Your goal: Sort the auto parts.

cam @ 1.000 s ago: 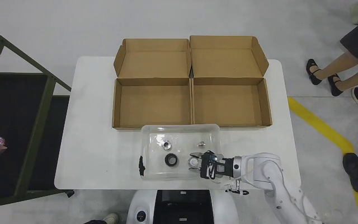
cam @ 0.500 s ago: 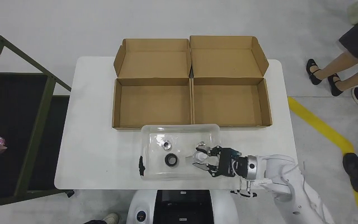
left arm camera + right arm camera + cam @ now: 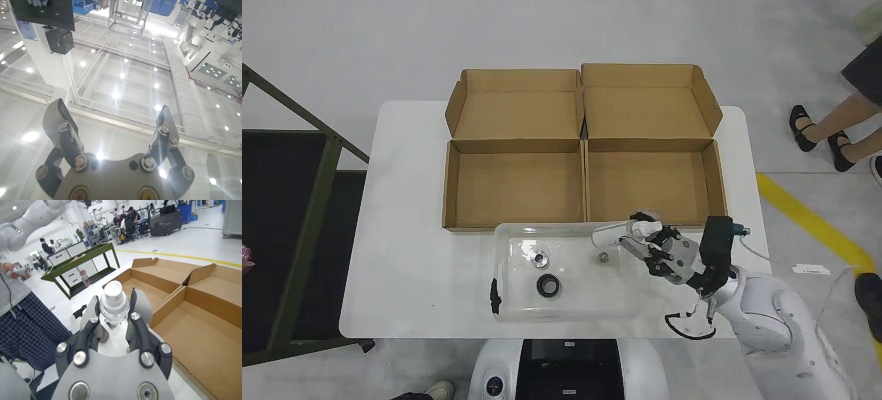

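My right gripper [image 3: 634, 236] [image 3: 114, 303] is shut on a white cylindrical part [image 3: 114, 302] [image 3: 608, 235], held above the right end of the clear plastic tray [image 3: 510, 240], near the front wall of the right cardboard box [image 3: 647, 185]. In the tray lie a black ring [image 3: 548, 287], a silver ring [image 3: 540, 259] and a small metal piece [image 3: 603, 257]. The left cardboard box [image 3: 515, 187] stands beside the right one; both look empty. My left gripper [image 3: 113, 115] is open, pointing up at the ceiling with nothing between its fingers.
Both boxes have their lids folded back toward the table's far edge. A small black scrap [image 3: 494, 295] lies at the tray's left end. White tabletop [image 3: 407, 250] lies left of the tray. A green bench [image 3: 79, 262] stands beyond the table's left side.
My right gripper has lifted the white part out of the tray's near right corner and carried it up and toward the right box, turning its wrist.
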Tool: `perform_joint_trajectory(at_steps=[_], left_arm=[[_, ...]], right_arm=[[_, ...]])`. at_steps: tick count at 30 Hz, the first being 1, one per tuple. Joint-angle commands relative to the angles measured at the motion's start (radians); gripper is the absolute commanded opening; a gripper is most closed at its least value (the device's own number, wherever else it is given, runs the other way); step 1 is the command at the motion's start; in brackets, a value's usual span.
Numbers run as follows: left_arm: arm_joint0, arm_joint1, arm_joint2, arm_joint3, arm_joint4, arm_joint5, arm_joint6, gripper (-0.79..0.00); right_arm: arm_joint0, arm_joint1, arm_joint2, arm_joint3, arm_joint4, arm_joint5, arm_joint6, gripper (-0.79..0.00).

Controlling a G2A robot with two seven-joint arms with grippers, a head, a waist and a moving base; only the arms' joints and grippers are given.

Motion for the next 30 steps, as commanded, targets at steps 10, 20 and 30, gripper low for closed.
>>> perform_joint_trajectory(at_steps=[10, 20, 30], left_arm=[[0.000, 0.000, 0.000, 0.000, 0.000, 0.000, 0.000, 0.000], [0.000, 0.000, 0.000, 0.000, 0.000, 0.000, 0.000, 0.000], [0.000, 0.000, 0.000, 0.000, 0.000, 0.000, 0.000, 0.000]], right_arm=[[0.017, -0.006, 0.052, 0.046, 0.259, 0.106, -0.048, -0.785], [0.021, -0.009, 0.081, 0.051, 0.318, 0.118, -0.043, -0.785], [0.027, -0.012, 0.087, 0.027, 0.189, 0.133, -0.050, -0.785]])
